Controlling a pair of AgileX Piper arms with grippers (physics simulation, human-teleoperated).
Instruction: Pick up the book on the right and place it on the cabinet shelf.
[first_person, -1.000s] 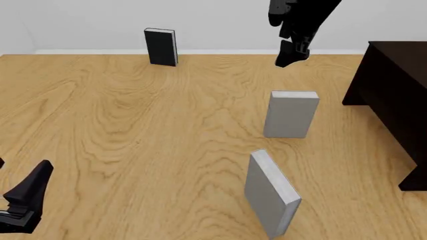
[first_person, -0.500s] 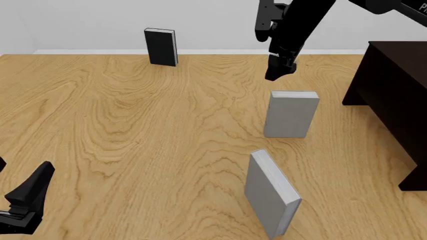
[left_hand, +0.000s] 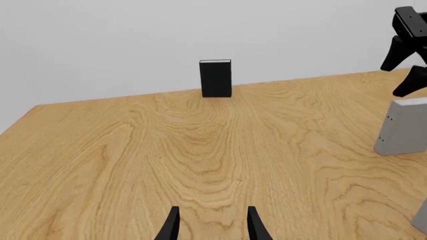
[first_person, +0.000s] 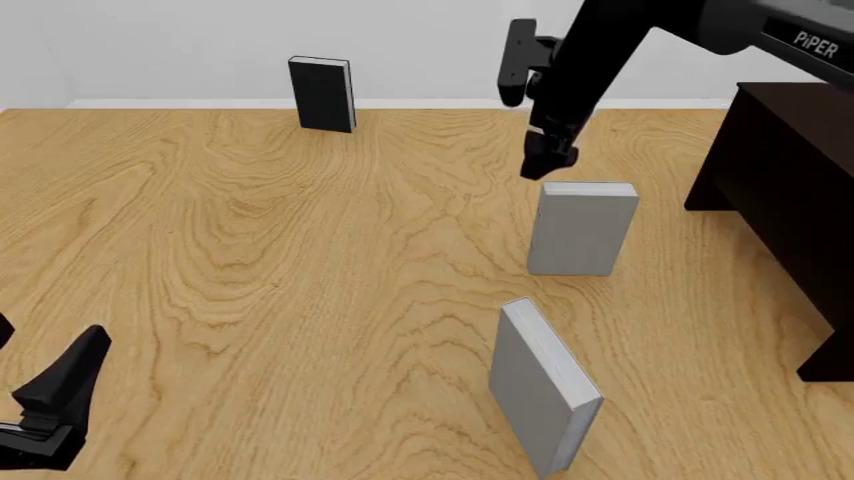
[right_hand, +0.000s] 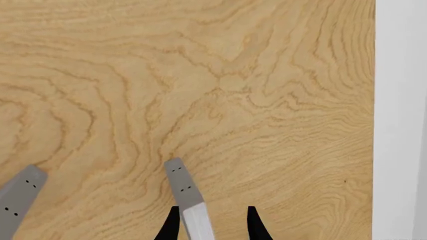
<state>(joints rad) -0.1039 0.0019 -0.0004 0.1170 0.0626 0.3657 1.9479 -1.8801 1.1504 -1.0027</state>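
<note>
The book (first_person: 583, 228) is a plain light-grey hardcover standing upright right of the table's middle. My right gripper (first_person: 545, 166) hangs open just above its top left corner, pointing down. In the right wrist view the book's top edge (right_hand: 185, 189) reaches in between the open fingers (right_hand: 172, 225), close to one of them. The dark cabinet (first_person: 787, 190) stands at the right edge, and its shelf board is hidden from here. At the near left, low over the table, my left gripper (first_person: 47, 345) is open and empty. The left wrist view shows the book (left_hand: 402, 126) with the right arm (left_hand: 407, 45) above it.
A larger-looking grey book (first_person: 541, 385) stands upright nearer to me, also seen in the right wrist view (right_hand: 17, 200). A black book (first_person: 322, 93) stands at the far edge near the white wall. The cabinet's leg (first_person: 827, 350) reaches the table at the right.
My right gripper has come down and a little to the left, from high above the far side of the book to just over its top. The left arm has barely moved.
</note>
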